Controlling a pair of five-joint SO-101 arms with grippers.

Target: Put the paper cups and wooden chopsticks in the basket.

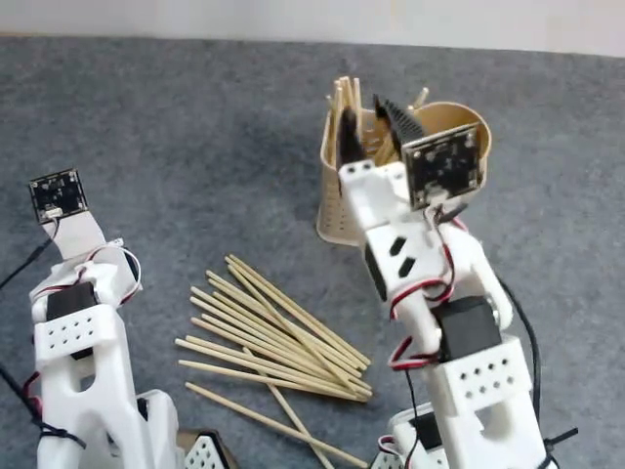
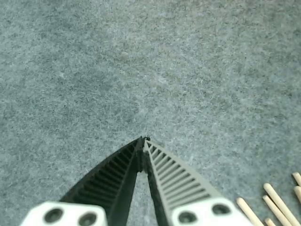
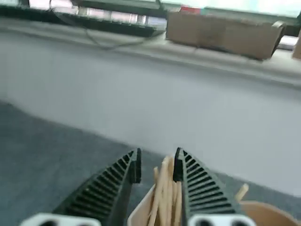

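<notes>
A loose pile of wooden chopsticks (image 1: 273, 337) lies on the grey carpet between the two arms. The beige perforated basket (image 1: 337, 210) stands at the back with a bundle of chopsticks (image 3: 164, 193) upright in it. A paper cup (image 1: 464, 122) stands in the basket's right part. My right gripper (image 1: 371, 127) hovers open just above the basket, its black fingers either side of the standing chopsticks' tops (image 3: 156, 165). My left gripper (image 2: 143, 140) is shut and empty over bare carpet, to the left of the pile, whose stick ends (image 2: 275, 200) show nearby.
Grey carpet (image 1: 195, 127) covers the table, with free room at the left and back left. The left arm (image 1: 78, 322) stands at the front left. A pale wall (image 3: 141, 94) and a ledge with a cardboard box (image 3: 221, 30) lie beyond the basket.
</notes>
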